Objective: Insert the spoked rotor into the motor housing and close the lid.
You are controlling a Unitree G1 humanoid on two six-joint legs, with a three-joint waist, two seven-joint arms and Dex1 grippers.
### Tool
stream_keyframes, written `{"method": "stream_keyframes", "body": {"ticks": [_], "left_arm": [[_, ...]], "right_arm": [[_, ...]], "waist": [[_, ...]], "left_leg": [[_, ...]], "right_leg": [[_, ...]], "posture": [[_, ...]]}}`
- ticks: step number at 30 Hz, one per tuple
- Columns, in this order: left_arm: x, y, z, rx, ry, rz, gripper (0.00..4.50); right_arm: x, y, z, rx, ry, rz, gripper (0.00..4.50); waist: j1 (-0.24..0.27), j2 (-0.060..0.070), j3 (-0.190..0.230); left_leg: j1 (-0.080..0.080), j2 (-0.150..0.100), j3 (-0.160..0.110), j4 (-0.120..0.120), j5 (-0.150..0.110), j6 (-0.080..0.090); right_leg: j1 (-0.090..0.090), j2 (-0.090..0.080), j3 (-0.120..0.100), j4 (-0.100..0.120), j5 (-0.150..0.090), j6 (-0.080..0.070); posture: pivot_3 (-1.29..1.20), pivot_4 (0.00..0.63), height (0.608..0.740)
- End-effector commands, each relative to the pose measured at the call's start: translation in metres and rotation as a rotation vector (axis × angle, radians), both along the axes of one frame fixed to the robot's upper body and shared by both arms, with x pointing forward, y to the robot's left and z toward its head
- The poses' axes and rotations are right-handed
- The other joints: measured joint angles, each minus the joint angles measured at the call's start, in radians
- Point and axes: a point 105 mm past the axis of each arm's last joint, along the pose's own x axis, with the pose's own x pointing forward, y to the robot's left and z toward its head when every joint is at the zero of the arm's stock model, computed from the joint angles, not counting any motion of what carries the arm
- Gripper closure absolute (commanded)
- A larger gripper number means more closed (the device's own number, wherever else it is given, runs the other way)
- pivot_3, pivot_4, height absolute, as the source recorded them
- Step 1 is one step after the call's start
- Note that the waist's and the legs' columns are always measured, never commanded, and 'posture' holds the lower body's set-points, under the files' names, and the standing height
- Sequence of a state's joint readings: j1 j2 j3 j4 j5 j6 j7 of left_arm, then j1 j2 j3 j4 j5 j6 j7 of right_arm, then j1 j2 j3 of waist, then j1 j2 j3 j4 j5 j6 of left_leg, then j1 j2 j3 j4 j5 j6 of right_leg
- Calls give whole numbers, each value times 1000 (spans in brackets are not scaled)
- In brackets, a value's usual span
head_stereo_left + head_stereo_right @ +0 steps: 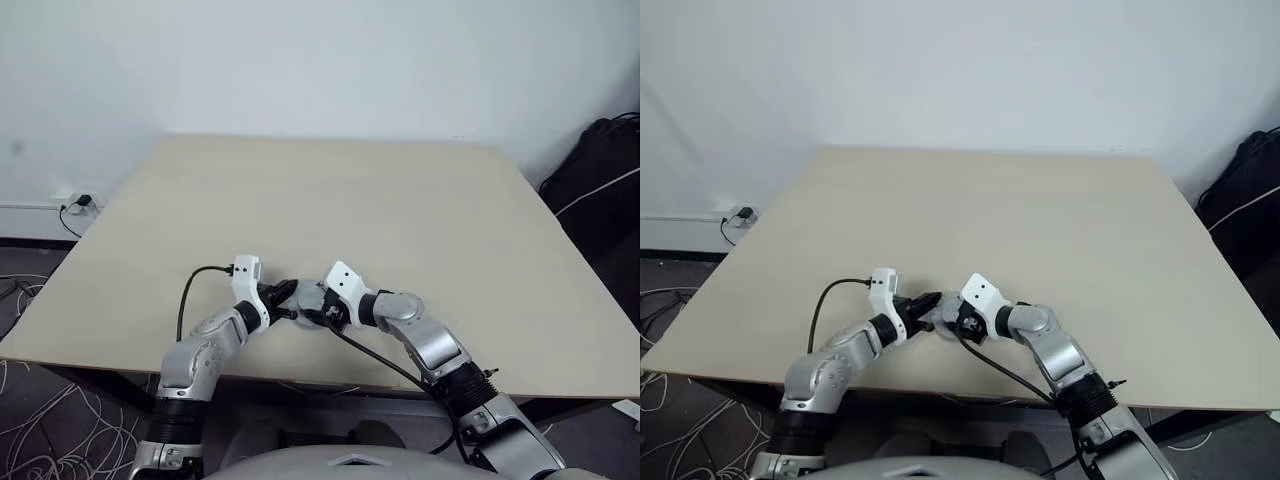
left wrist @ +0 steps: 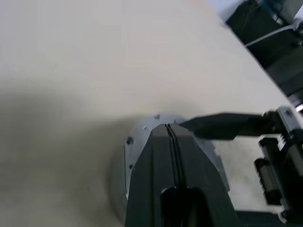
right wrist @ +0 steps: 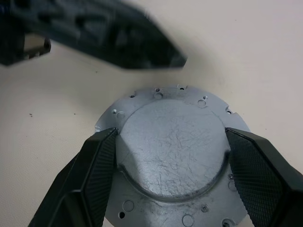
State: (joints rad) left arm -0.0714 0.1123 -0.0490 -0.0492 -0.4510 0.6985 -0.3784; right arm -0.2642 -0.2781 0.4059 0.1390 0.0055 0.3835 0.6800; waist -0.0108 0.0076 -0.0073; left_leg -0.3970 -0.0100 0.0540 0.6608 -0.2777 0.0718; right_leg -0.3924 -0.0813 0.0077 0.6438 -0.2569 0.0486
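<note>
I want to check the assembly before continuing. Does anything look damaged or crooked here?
Nothing stands out. The lid is gripped between the right gripper fingers, over the table. Fine scratches mark its raised face, with no visible dent or crack. The left gripper, fingers shut, sits at its edge.

We see the table [image 1: 330,190] bare and open from its middle to the far edge and out to both sides. Near its front edge, the right gripper [image 3: 170,156] grips the grey disc [image 3: 173,146] on both flanks. The left gripper [image 2: 169,135], fingers pressed together, hovers just above it, blocking the approach from that side.
</note>
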Motion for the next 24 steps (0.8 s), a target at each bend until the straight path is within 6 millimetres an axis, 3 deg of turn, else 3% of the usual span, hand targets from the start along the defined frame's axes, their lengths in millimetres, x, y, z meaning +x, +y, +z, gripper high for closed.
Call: {"method": "stream_keyframes", "body": {"ticks": [1,8,15,18,19,24], "left_arm": [[5,-4,2,28,2,-9,4500],[3,-3,-19,92,122,13,4500],[1,-10,-20,71,135,-5,4500],[-1,-13,-20,67,137,-16,4500],[-1,-13,-21,67,138,-17,4500],[-2,-12,-16,15,129,16,4500]], "right_arm": [[-4,-11,-19,-83,46,-32,1256],[-3,-12,-19,-87,43,-36,1256],[-3,-12,-17,-69,56,-44,1256],[-5,-17,-17,-92,53,-71,190],[-8,-17,-16,-95,51,-73,34],[-23,-26,-5,-100,25,-99,34]], "waist": [[0,0,0],[1,0,-1],[1,1,-2],[2,1,-3],[3,1,-3],[8,1,-3]], "left_leg": [[0,0,0,0,0,0],[0,0,0,0,0,0],[0,0,0,0,0,0],[0,0,0,0,0,0],[0,0,0,0,0,0],[-1,0,0,0,0,0]], "right_leg": [[0,0,0,0,0,0],[0,0,0,0,0,0],[1,0,0,0,0,0],[1,0,0,0,0,0],[1,0,0,-1,0,0],[0,-1,0,-2,0,0]], "posture": [[0,0,740],[0,0,740],[0,0,740],[0,0,740],[0,0,740],[0,0,740]]}}
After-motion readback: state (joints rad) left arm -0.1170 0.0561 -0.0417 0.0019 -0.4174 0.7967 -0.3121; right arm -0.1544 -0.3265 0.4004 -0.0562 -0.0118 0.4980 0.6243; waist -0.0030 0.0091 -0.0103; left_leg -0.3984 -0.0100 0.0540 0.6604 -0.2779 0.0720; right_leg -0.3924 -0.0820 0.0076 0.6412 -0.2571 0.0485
